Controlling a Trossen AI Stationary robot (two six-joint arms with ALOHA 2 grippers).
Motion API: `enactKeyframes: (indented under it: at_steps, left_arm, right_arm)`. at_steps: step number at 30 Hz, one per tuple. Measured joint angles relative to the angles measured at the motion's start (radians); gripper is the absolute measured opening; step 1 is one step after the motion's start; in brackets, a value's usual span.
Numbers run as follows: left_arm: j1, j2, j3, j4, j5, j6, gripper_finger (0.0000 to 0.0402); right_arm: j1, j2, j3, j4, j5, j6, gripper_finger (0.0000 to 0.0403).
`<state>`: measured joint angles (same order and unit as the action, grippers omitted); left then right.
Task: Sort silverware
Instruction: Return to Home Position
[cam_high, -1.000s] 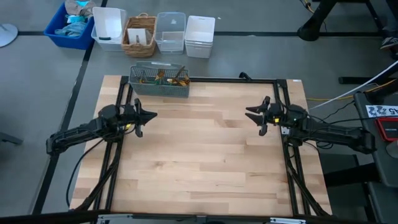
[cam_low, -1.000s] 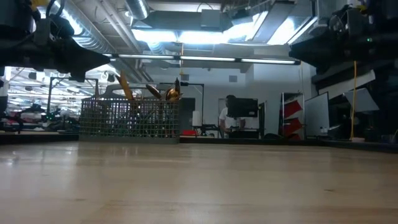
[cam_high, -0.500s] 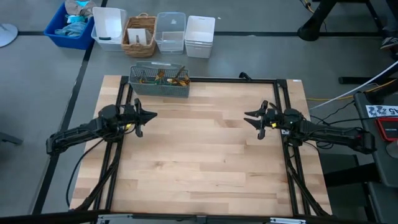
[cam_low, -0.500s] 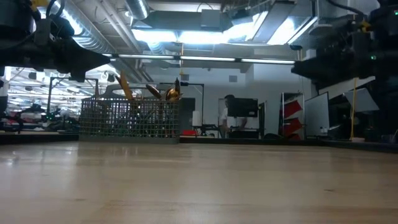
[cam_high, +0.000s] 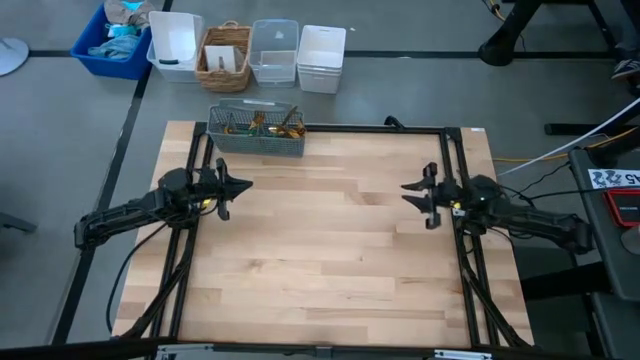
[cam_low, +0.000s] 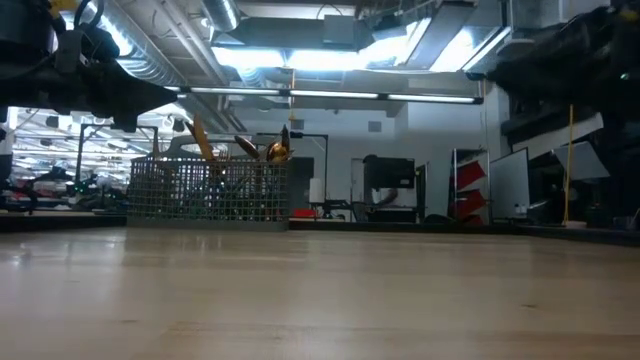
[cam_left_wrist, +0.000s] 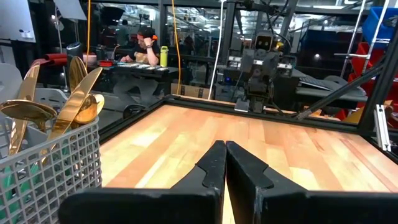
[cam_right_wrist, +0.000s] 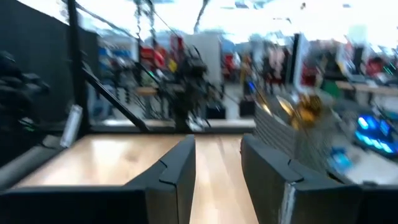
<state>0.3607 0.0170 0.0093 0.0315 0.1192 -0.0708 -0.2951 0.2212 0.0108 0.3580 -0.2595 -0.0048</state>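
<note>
— Tabletop (cam_high: 330, 280) nearest us: what lies on it?
— Pale planks, with a black frame (cam_high: 400, 128) running round the edges.
— And the arms, midway?
— The left gripper (cam_high: 240, 185) hangs over the left side, fingers pressed together, holding nothing. The right gripper (cam_high: 410, 190) faces it from the right side, fingers parted, likewise empty. Bare wood lies between them.
— The silverware?
— The silverware (cam_high: 258, 124) stands in the gray basket (cam_high: 255, 143) at the far edge, left of middle, gold heads poking up. Beyond the table, a row of bins (cam_high: 250, 50) sits on the floor.
</note>
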Motion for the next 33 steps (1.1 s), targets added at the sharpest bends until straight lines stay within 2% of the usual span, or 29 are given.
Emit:
enactKeyframes:
  at_steps: [4,9,16,33]
  left_arm:
    - [0.0,0.0,0.0,0.001,0.0,0.0,0.0004]
    - [0.0,0.0,0.0,0.001,0.0,0.0,0.0004]
    - [0.0,0.0,0.0,0.001,0.0,0.0,0.0004]
    - [0.0,0.0,0.0,0.002,0.0,0.0,0.0004]
  right_arm:
    - [0.0,-0.107,-0.001,-0.004,-0.063,0.024,0.0127]
    - [0.0,-0.219,-0.002,-0.092,-0.074,0.08,0.0127]
    - [0.0,-0.209,-0.001,-0.296,-0.061,0.156,0.0127]
    - [0.0,-0.193,0.003,-0.298,-0.037,0.156,0.0127]
